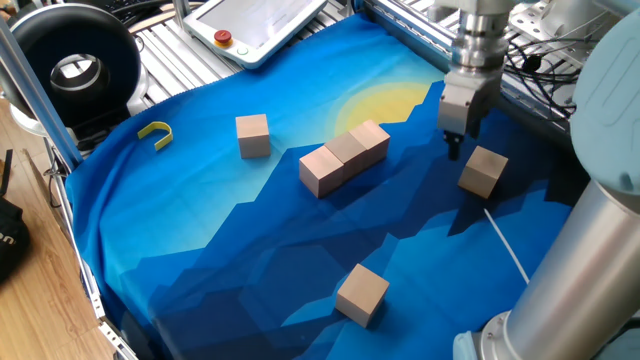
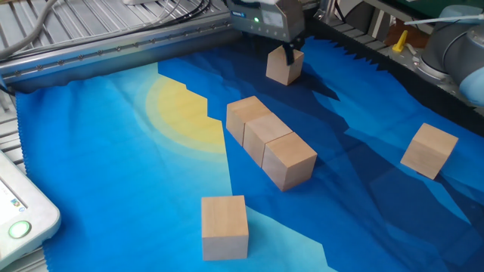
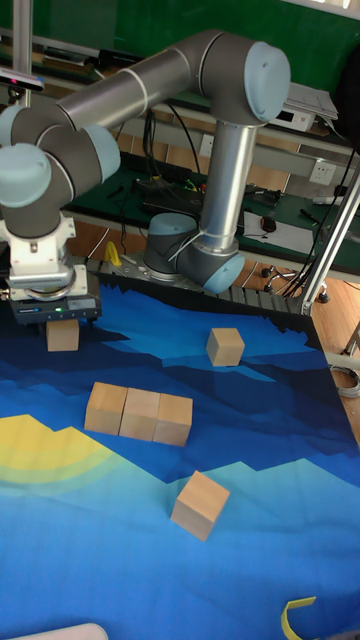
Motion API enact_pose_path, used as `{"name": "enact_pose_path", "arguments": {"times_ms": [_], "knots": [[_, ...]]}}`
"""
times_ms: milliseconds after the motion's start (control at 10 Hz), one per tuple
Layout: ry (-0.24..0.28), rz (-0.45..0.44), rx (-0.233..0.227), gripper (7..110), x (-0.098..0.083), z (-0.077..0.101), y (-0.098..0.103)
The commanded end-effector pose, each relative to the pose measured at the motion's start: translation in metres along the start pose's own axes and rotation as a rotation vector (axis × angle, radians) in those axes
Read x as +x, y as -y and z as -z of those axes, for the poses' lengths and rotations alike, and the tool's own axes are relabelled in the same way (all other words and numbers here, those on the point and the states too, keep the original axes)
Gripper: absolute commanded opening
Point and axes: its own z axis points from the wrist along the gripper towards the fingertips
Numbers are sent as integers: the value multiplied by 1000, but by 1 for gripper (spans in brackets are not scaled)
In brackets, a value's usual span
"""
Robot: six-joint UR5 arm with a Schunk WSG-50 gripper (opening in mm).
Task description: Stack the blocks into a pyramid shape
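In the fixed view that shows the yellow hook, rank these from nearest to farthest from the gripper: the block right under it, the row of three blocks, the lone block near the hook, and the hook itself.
Measured from the gripper:
1. Block under the gripper, at the cloth's right side, just beside the fingertips.
2. Row of three blocks, mid-cloth, to the left.
3. Lone block, farther left.
4. Yellow hook, at the far left edge of the cloth.

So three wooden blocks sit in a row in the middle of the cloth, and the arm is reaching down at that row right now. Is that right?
Not quite. The row of three blocks is there, but the end effector is coming down beside a separate single block near the cloth's edge, apart from the row. Both fixed views show this.
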Motion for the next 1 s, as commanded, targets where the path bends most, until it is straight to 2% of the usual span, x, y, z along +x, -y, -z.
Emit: {"name": "enact_pose_path", "arguments": {"times_ms": [0, 100, 400, 600, 700, 900], "knots": [[-93, 2, -16, 88, 15, -18, -6], [-106, -4, -10, 88, 17, -23, -5], [-174, 0, 56, 88, 31, -27, 12], [-171, 0, 36, 88, 31, -23, 6], [-167, -5, 18, 66, 32, -16, -1], [-142, -38, 24, 66, 27, -13, -2]]}}
